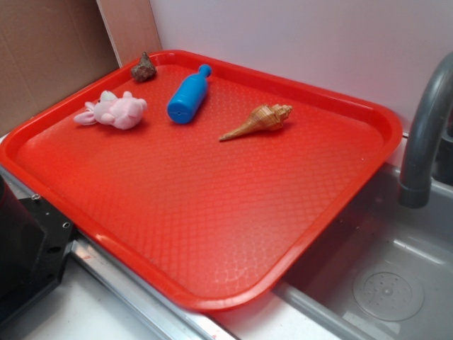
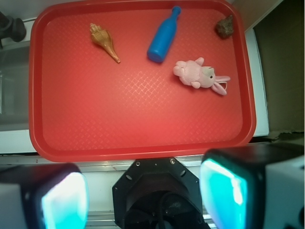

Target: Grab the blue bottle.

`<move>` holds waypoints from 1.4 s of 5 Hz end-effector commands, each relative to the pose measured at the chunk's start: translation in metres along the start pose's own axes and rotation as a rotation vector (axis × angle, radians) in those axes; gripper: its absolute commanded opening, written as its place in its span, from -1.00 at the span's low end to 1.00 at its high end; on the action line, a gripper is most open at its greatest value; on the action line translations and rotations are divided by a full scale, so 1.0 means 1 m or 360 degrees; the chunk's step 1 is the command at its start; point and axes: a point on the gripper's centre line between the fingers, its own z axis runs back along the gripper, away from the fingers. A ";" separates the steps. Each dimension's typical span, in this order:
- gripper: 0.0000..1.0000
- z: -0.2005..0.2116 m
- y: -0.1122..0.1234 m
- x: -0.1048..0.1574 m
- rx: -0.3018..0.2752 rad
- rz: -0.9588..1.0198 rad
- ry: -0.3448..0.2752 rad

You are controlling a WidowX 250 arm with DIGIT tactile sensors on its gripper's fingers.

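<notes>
Wrist view: gripper (image 2: 143, 195) high above near edge of red tray (image 2: 47, 119), fingers spread wide, holding nothing, well apart from everything. Blue bottle (image 2: 163, 36) lies on its side at tray's far end, cap toward far rim. On tray: pink plush (image 2: 199, 75) just beside bottle's base, conch shell (image 2: 104, 41) on other side, brown rock (image 2: 224, 26) in far corner. Likely survey pose before descent.

Pink plush (image 2: 200, 75) beside blue bottle (image 2: 163, 36)
</notes>
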 end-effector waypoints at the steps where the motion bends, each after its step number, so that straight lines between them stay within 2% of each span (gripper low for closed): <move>1: 1.00 0.000 0.000 0.000 0.0000 0.0000 0.0000; 2: 1.00 -0.053 0.035 0.045 0.0121 0.0191 0.0164; 3: 1.00 -0.088 0.052 0.094 0.0034 0.0400 -0.0189; 4: 1.00 -0.096 0.055 0.110 0.0002 0.0526 -0.0199; 7: 1.00 -0.096 0.055 0.110 0.0002 0.0526 -0.0199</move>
